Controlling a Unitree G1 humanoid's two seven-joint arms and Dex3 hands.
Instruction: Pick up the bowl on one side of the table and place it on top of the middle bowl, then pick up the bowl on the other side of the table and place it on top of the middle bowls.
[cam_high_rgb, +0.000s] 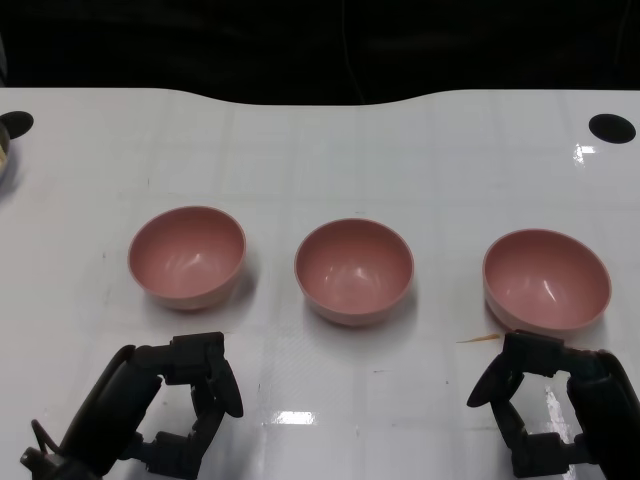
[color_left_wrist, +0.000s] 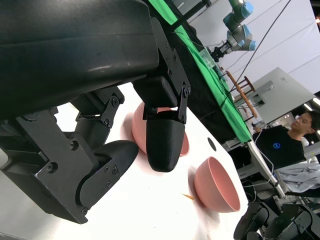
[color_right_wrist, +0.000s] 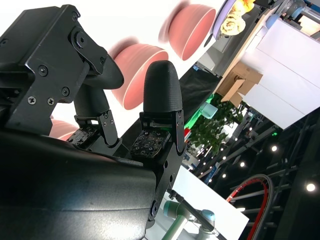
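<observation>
Pink plastic, head view: 3 bowls in a row on the white table (cam_high_rgb: 320, 150); the middle bowl (cam_high_rgb: 354, 270) is the landmark.
Side bowls: the left bowl (cam_high_rgb: 187, 255) and the right bowl (cam_high_rgb: 546, 280) stand well apart from the middle bowl, 1 on each side, all upright and unstacked.
Left hand (cam_high_rgb: 185, 405): nearer the robot than the middle bowl, just short of the left bowl, fingers nearly closed and holding nothing.
Right hand (cam_high_rgb: 555, 400): close to the right bowl's near rim, fingers nearly closed, nothing held; it looks poised to reach.
Obstacles: none lie between either hand and its bowl.
Left wrist view: fingers (color_left_wrist: 165, 140) nearly closed; a person (color_left_wrist: 292, 145) sits beyond the table.
Right wrist view: fingers (color_right_wrist: 162, 95) nearly closed, 3 bowls showing past them.
</observation>
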